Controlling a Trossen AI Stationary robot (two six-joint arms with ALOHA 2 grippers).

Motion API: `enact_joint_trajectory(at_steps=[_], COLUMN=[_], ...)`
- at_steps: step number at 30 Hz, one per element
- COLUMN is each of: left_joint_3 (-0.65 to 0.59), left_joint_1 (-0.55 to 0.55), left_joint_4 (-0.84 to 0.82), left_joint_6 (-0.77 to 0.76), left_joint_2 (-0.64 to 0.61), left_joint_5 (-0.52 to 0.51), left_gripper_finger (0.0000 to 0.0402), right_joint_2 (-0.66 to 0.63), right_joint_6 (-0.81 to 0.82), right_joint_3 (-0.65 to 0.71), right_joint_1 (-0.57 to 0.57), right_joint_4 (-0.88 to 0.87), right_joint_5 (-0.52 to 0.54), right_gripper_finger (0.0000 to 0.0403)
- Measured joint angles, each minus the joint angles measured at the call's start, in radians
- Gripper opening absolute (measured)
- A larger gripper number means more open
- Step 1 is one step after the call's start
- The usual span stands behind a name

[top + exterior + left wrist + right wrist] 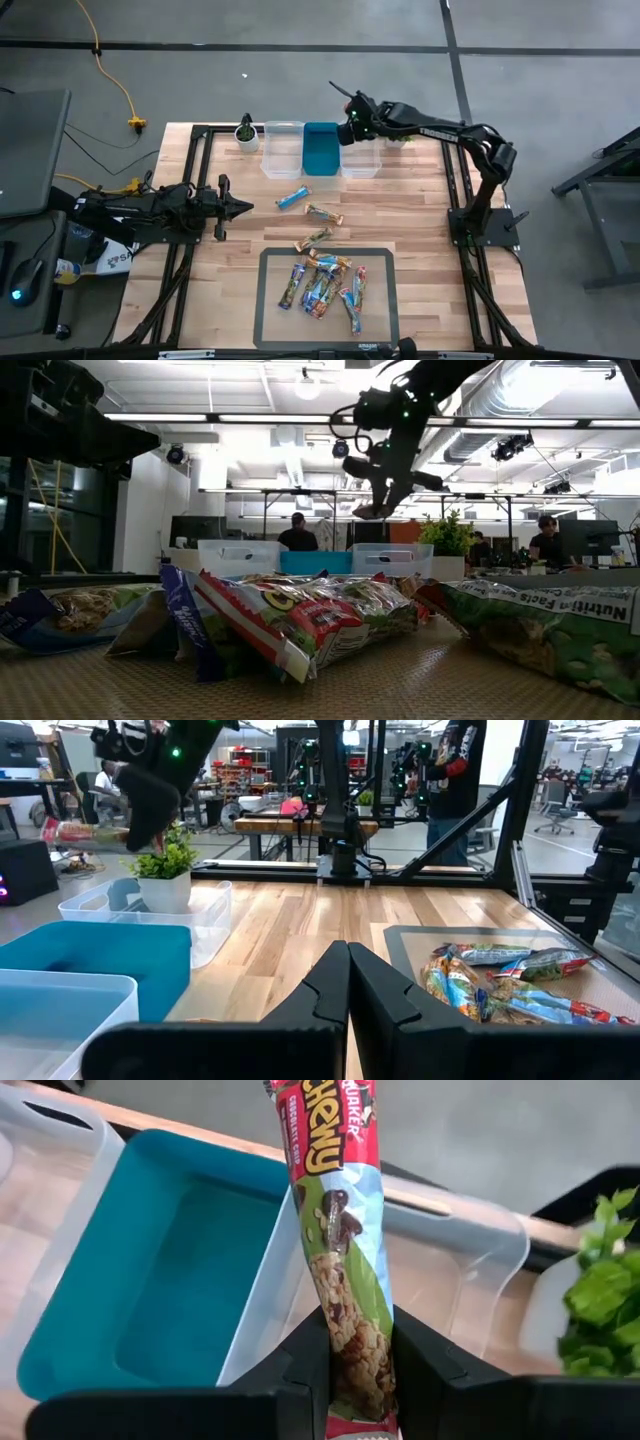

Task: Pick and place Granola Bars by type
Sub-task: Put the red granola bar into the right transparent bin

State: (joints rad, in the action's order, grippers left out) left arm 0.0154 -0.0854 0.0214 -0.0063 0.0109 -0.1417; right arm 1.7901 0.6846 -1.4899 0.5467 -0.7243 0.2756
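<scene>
surface: wooden table (420, 215) | mat (375, 320) near front edge, granola bars (322, 285) piled on it | behind mat: three loose bars (308, 205), three bins (321, 149), two potted plants (245, 132)

Overhead view: even, diffuse light on the bench (420, 215); shadows soft and short, floor around it darker grey.

Low view: bright ceiling strip lights (200, 418) and a round lamp (307, 385) glare behind the raised arm, which reads as a near silhouette. Nearest wrappers (290, 615) are fairly sharp; so is the room behind.

Left wrist view: well lit, its own fingers (345, 995) dark and blurred up close.

Right wrist view: the held bar (335, 1250) catches a shiny highlight; the plant (605, 1270) at the edge is blurred.
</scene>
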Motion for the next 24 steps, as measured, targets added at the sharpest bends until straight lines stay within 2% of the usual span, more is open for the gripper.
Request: enact_joint_trajectory(at_steps=[4,8,24], left_joint_3=[0.0,0.0,0.0], left_joint_1=[0.0,0.0,0.0], left_joint_4=[0.0,0.0,0.0], left_joint_6=[0.0,0.0,0.0], left_joint_2=[0.0,0.0,0.0], left_joint_5=[0.0,0.0,0.0], left_gripper_finger=[0.0001,0.0001,0.0001], right_joint_2=[0.005,0.006,0.01], right_joint_6=[0.076,0.145,0.349], right_joint_3=[0.0,0.0,0.0], right_joint_1=[-0.006,-0.01,-0.054], right_joint_4=[0.002,-0.005,-0.058], right_joint_5=[0.003,-0.04,-0.042], right_gripper_finger=[0.0071,0.0071,0.0071])
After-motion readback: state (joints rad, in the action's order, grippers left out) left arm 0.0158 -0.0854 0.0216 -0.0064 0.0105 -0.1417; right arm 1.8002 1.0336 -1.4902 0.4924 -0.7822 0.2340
